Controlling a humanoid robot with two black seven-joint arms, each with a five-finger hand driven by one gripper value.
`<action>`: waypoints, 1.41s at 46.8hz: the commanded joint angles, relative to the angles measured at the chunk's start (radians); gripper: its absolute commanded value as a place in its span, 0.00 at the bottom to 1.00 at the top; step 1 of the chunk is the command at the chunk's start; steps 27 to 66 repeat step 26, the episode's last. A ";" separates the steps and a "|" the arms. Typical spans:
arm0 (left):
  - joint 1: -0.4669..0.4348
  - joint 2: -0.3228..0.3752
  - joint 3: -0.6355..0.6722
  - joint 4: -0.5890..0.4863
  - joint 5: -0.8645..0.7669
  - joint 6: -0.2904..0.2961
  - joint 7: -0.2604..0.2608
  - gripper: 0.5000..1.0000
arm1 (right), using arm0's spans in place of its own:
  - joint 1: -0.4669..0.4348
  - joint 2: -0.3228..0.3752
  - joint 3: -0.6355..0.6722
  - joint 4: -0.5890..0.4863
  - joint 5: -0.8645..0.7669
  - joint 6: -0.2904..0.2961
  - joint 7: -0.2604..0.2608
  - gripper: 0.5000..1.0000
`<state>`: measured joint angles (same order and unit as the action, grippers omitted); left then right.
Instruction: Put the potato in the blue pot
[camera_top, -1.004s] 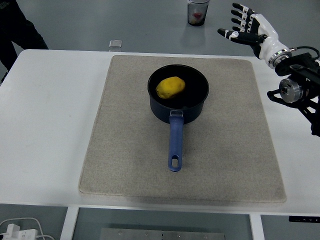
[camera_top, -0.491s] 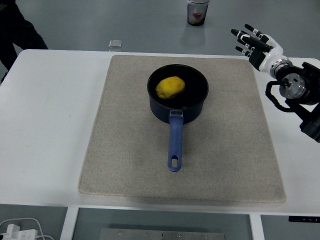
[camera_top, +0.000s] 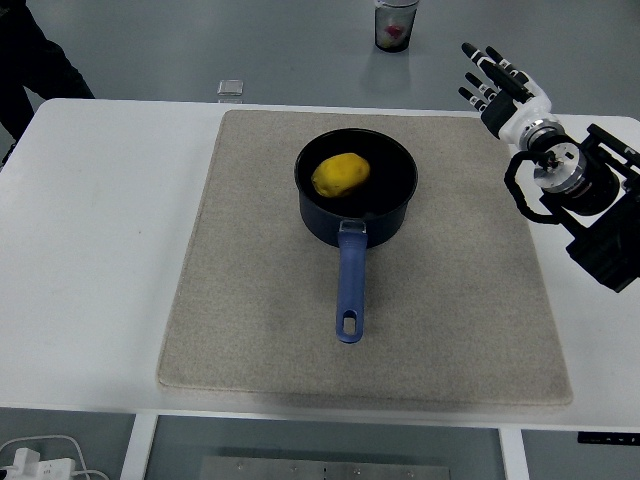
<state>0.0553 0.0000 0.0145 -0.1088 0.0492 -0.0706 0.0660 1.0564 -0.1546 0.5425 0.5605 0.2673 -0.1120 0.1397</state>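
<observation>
A yellow potato (camera_top: 341, 174) lies inside the blue pot (camera_top: 400, 205), which stands on the beige mat (camera_top: 250, 300) with its blue handle (camera_top: 349, 285) pointing toward the near edge. My right hand (camera_top: 495, 85) is open and empty, fingers spread and pointing away, above the mat's far right corner, well to the right of the pot. The left arm is out of view.
A clear cup (camera_top: 396, 24) with something red inside stands on the floor beyond the table. A small clear square object (camera_top: 231, 89) lies at the table's far edge. A person's dark clothing (camera_top: 35, 60) shows at the top left. The white table (camera_top: 90, 250) surrounds the mat.
My right hand has turned at the wrist and the arm has drawn slightly left and down toward the table's right side. The pot and potato have not moved.
</observation>
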 joint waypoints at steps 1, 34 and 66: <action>0.000 0.000 0.001 0.000 0.000 0.000 0.000 0.99 | -0.010 0.000 0.001 -0.002 0.001 0.003 0.027 0.86; 0.000 0.000 0.002 -0.002 0.000 0.000 0.002 0.99 | -0.096 -0.011 0.005 -0.007 0.000 0.120 0.178 0.86; 0.000 0.000 0.002 -0.002 0.000 0.000 0.002 0.99 | -0.096 -0.011 0.005 -0.007 0.000 0.120 0.178 0.86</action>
